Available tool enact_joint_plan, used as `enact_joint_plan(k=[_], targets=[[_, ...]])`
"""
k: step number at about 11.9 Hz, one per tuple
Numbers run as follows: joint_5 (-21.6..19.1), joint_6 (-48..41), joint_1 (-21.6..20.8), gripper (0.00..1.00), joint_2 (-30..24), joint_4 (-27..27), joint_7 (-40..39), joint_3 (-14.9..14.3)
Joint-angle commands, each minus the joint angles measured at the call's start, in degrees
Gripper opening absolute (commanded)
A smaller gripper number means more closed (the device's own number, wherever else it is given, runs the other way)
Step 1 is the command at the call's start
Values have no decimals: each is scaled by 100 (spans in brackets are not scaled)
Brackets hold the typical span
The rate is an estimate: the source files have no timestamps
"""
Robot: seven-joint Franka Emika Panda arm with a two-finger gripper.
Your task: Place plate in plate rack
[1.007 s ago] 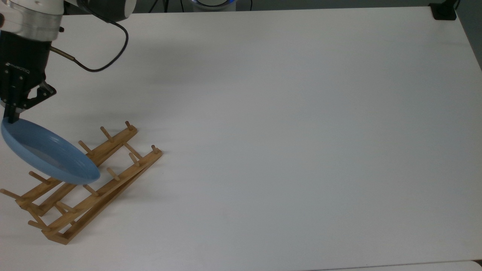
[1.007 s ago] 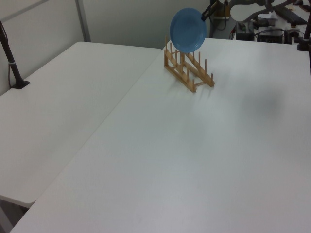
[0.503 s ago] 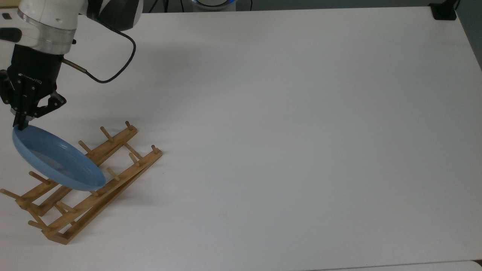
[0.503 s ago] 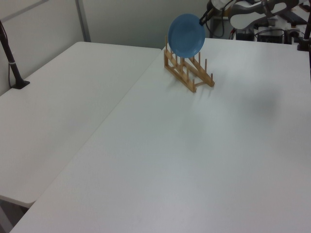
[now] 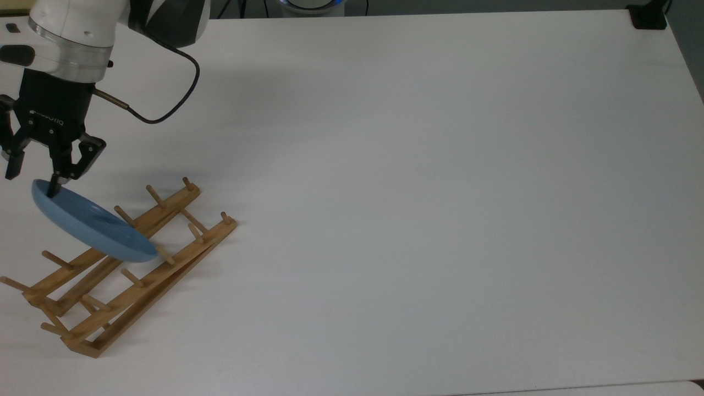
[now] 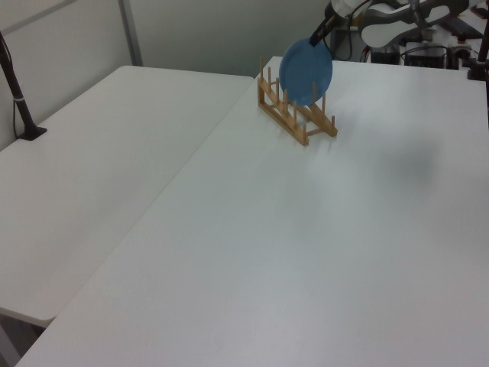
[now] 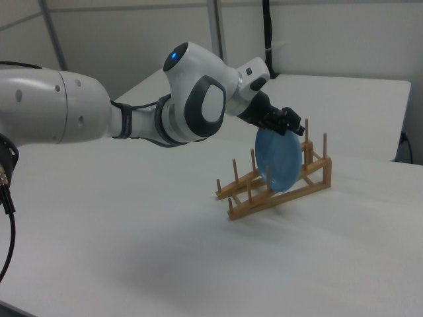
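The plate (image 5: 91,225) is seen standing on edge just below the tool (image 5: 34,179), set between pegs of the plate rack (image 5: 137,264) on the white bench (image 5: 440,192). The tool is spread open, one finger at the plate's upper rim and the other clear of it. The placing is judged nearly done; only the tool's withdrawal is left.

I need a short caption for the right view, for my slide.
Robot gripper open above a blue plate standing on edge in the wooden plate rack.
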State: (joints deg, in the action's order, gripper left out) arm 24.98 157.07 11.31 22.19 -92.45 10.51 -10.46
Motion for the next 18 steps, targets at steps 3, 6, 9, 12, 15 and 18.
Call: enact_joint_plan(k=[3,6,9,12,15,18], targets=[[156,70,-252,100,-180,-132,565,-53],[86,-525,-681,100,-364,-89,1249,-27],[7,-1788,-1296,100,-706,-80,1840,-18],[-842,-3449,-1693,100,-1102,-80,1353,78],[-1899,-5224,-1702,100,-1471,-88,-271,167],[-1927,-6177,-1632,100,-1884,-141,-839,290]])
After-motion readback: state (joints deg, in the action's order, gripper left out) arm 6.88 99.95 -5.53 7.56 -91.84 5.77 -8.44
